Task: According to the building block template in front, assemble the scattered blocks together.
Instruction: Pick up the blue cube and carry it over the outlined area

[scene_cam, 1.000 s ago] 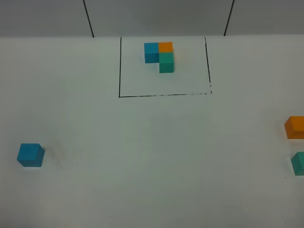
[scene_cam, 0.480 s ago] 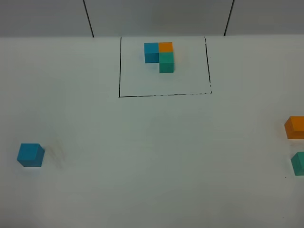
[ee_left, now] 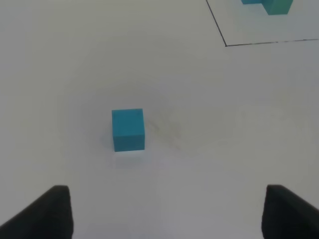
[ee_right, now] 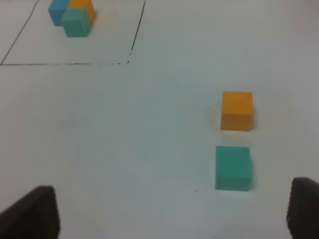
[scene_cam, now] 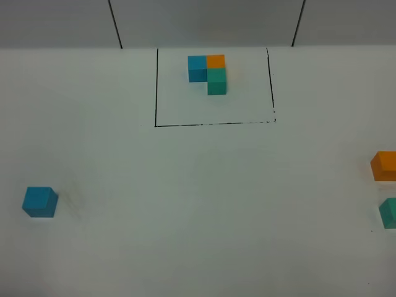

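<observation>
The template is an L of blue, orange and teal-green cubes inside a thin black drawn rectangle at the back middle; it also shows in the right wrist view. A loose sky blue cube sits at the front left, also in the left wrist view. A loose orange cube and a loose teal-green cube sit at the right edge, cut off there, whole in the right wrist view. My left gripper and right gripper are open and empty, hovering short of these cubes.
The white table fills the view. Its back edge meets a grey wall with two dark vertical lines. The black frame line marks the template's front border.
</observation>
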Motion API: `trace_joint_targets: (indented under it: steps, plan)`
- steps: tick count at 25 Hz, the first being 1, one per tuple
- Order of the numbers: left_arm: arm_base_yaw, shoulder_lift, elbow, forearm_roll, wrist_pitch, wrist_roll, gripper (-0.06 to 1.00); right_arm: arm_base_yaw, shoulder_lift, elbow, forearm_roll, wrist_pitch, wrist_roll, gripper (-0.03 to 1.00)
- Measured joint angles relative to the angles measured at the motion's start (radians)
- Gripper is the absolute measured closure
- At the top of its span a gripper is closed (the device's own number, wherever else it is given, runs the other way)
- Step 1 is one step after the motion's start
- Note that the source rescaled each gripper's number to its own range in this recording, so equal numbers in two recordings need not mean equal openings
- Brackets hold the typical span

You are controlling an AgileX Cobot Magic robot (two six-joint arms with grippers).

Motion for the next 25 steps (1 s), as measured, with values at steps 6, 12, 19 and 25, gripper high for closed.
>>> trace_joint_targets:
  steps: [6,12,19,25]
  plan:
    - [0.000,0.005,0.000,0.000,0.000,0.000,0.27,0.000,0.000,0.000,0.000,0.000,0.000,0.13]
    - [0.000,0.157,0.000,0.055,0.001,-0.042,0.03,0.000,0.000,0.000,0.000,0.000,0.000,0.14]
    - [0.000,0.580,-0.023,0.148,-0.022,-0.133,-0.06,0.000,0.000,0.000,0.000,0.000,0.000,0.17]
    - [0.000,0.872,-0.129,0.154,-0.145,-0.139,-0.06,0.000,0.000,0.000,0.000,0.000,0.000,0.19]
